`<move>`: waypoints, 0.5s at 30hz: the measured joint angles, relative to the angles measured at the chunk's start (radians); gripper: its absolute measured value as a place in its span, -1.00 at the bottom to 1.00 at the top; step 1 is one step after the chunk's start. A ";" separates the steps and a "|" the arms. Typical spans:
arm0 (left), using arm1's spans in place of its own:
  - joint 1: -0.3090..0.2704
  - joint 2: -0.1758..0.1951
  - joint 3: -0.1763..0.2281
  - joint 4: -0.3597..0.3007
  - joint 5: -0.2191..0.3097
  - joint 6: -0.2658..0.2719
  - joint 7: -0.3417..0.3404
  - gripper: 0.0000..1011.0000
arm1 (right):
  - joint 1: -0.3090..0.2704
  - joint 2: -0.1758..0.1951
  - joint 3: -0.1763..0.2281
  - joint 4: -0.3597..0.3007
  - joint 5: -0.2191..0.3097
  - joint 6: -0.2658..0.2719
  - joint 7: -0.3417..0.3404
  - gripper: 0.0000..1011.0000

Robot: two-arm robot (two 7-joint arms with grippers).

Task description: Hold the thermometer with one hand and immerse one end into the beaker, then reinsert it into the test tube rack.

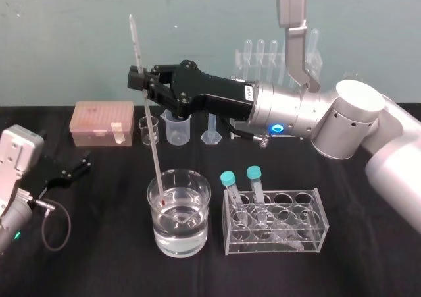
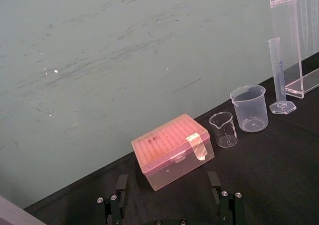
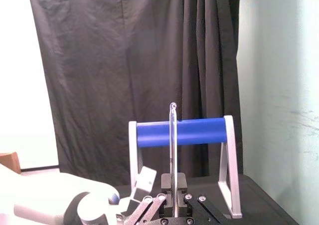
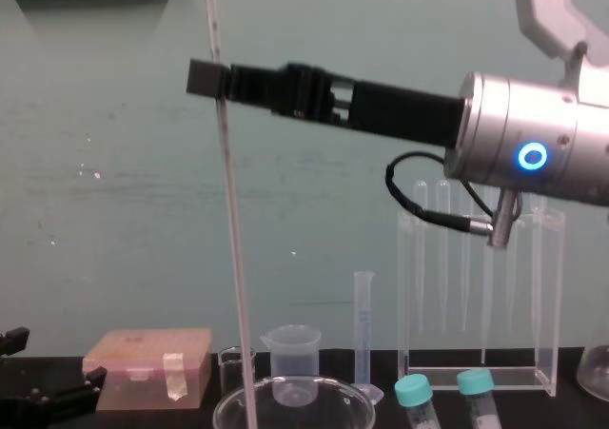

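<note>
Immersion underway: right claw (image 1: pixel 139 80) pinches the thermometer (image 1: pixel 150 137), tip in the beaker (image 1: pixel 198 232); next likely a further lowering into the beaker.

Pink lidded plastic box (image 1: pixel 99 123) at ten o'clock on the black cloth (image 1: pixel 105 251); low clear rack (image 1: pixel 309 234) of teal-capped tubes (image 1: pixel 229 180) at four.

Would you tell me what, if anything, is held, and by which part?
The right gripper holds the thermometer by its upper stem, above the beaker; the left gripper holds nothing.

Beaker (image 4: pixel 366 405) base off chest view
</note>
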 joint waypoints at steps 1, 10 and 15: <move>0.000 0.000 0.000 0.000 0.000 0.000 0.000 0.99 | -0.001 0.000 -0.001 0.004 -0.004 -0.006 0.001 -0.89; 0.000 0.000 0.000 0.000 0.000 0.000 0.000 0.99 | -0.017 -0.008 -0.004 0.060 -0.035 -0.045 0.010 -0.89; 0.000 0.000 0.000 0.000 0.000 0.000 0.000 0.99 | -0.027 -0.012 -0.003 0.083 -0.049 -0.057 0.012 -0.89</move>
